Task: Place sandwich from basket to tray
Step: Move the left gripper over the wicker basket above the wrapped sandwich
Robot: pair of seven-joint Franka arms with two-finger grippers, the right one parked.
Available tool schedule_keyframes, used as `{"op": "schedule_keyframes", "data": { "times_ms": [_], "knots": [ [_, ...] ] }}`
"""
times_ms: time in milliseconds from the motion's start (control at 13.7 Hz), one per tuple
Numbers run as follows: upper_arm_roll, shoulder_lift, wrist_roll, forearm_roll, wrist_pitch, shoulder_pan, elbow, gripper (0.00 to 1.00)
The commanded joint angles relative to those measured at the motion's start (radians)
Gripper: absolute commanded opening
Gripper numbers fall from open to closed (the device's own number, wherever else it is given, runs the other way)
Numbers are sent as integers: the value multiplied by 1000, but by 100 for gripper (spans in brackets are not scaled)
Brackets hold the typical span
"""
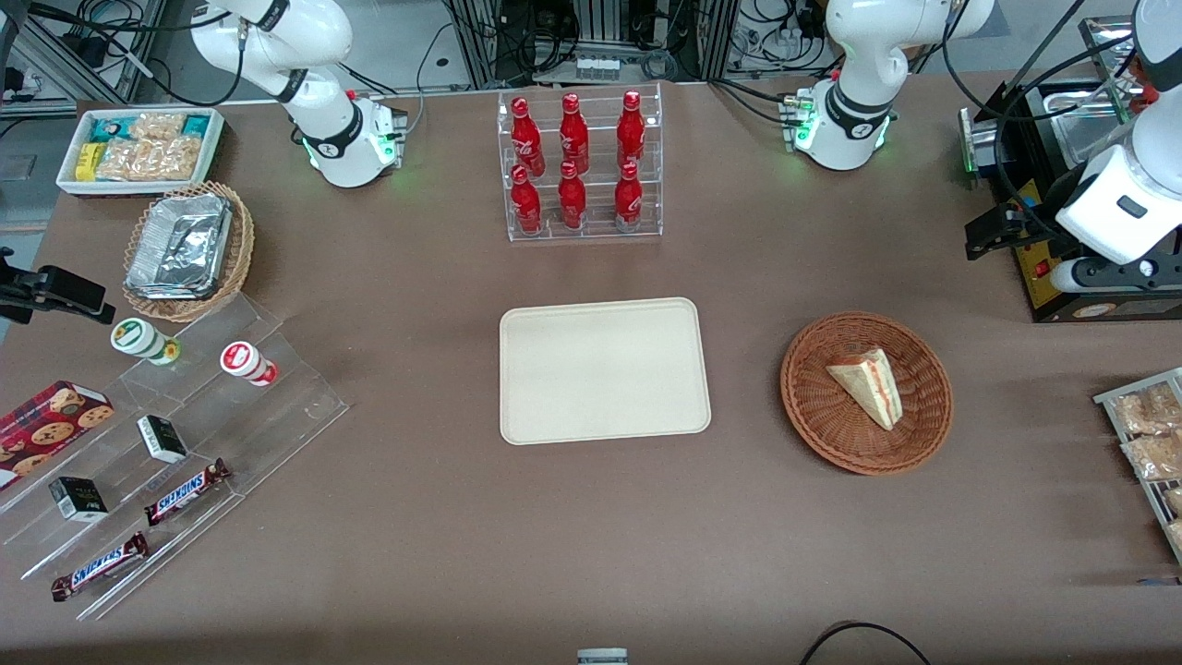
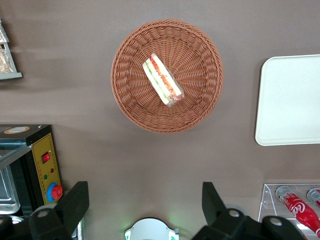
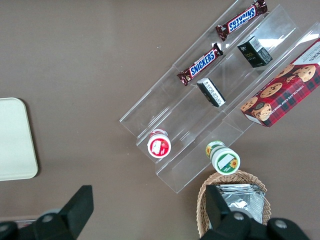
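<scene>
The sandwich (image 1: 868,385), a pale wedge with red and green filling, lies in the reddish-brown wicker basket (image 1: 822,406) toward the working arm's end of the table. The cream tray (image 1: 605,369) sits flat at the table's middle, beside the basket and bare. In the left wrist view the sandwich (image 2: 163,81) lies in the middle of the basket (image 2: 135,105), with part of the tray (image 2: 290,100) beside it. My left gripper (image 1: 993,235) (image 2: 144,200) hangs open and holds nothing, high above the table, farther from the front camera than the basket and well apart from it.
A black appliance (image 1: 1062,185) stands under the working arm. A clear rack of red bottles (image 1: 577,166) stands farther from the camera than the tray. Snack packets (image 1: 1150,434) lie at the table's edge. Clear stepped shelves with snacks (image 1: 166,462) and a tan foil-tray basket (image 1: 189,249) sit toward the parked arm's end.
</scene>
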Motion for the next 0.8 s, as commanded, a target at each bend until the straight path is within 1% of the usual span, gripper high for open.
{"op": "schedule_keyframes", "data": {
  "times_ms": [0,146,365,730],
  "knots": [
    [-8,4,20,-4,-16,9,21,100],
    [-7,13,20,-6,2,12,9,100],
    [-7,65,20,-4,75,9,-29,100],
    [-8,62,17,0,285,6,-219,100]
  ]
}}
